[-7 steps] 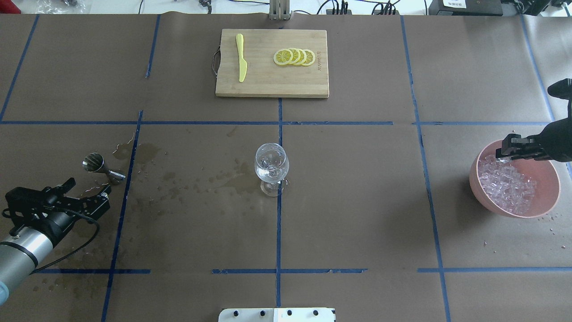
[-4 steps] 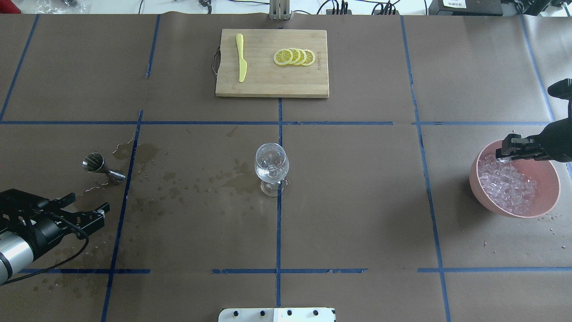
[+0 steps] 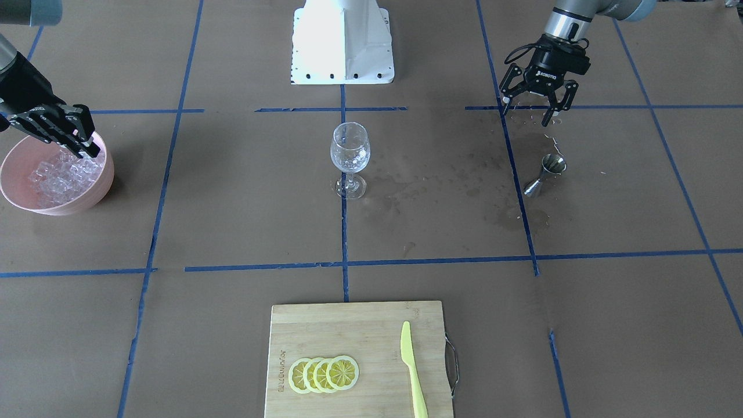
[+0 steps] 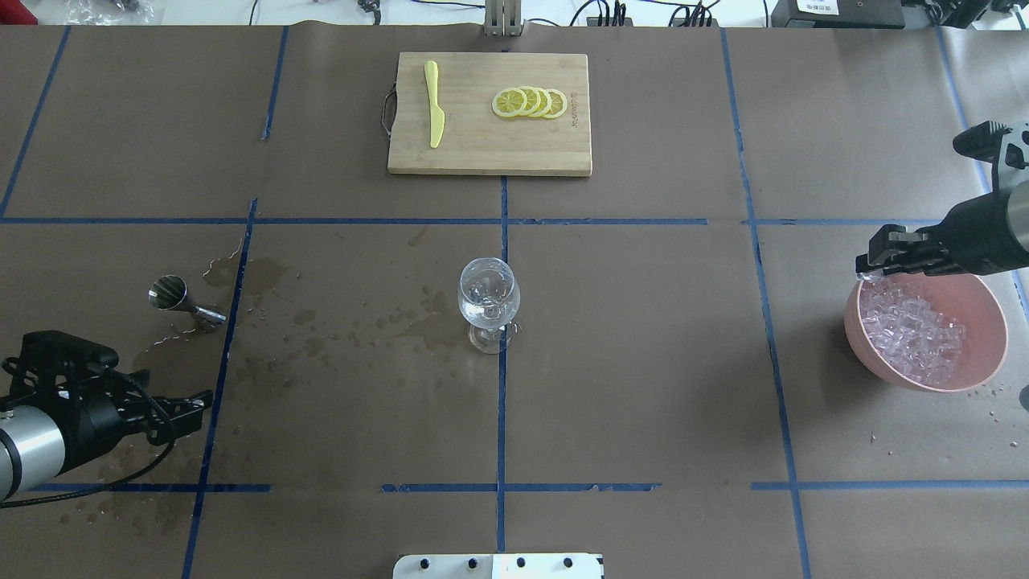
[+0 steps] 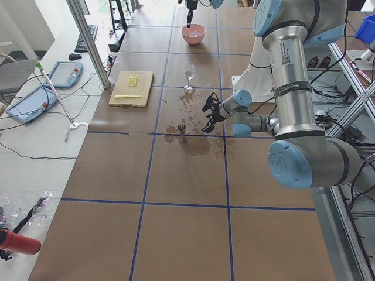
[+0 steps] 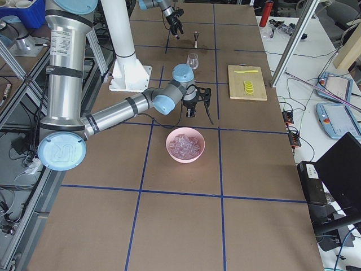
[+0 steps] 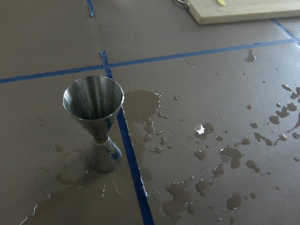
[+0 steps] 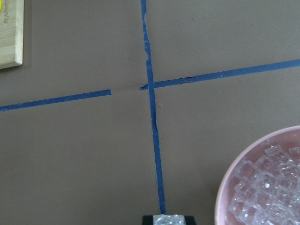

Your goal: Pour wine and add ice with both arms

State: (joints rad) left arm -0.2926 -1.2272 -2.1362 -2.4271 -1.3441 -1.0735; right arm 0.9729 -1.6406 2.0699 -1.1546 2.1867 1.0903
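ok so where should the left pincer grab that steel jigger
At the narrow waist, coming in level from the robot's side with the open left pincer. The jigger stands upright, and its cones flare above and below, so they should keep it from slipping.

Upright jigger (image 5: 182,130) near left gripper (image 5: 207,117)

Between the pink bowl (image 4: 982,308) and the wine glass (image 4: 488,304) the counter (image 4: 643,362) lies open; the jigger (image 4: 178,297) stands well apart on the glass's other side.

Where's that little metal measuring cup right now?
The jigger stands on the table's left in the overhead view, beside a blue tape line, ahead of the left gripper.
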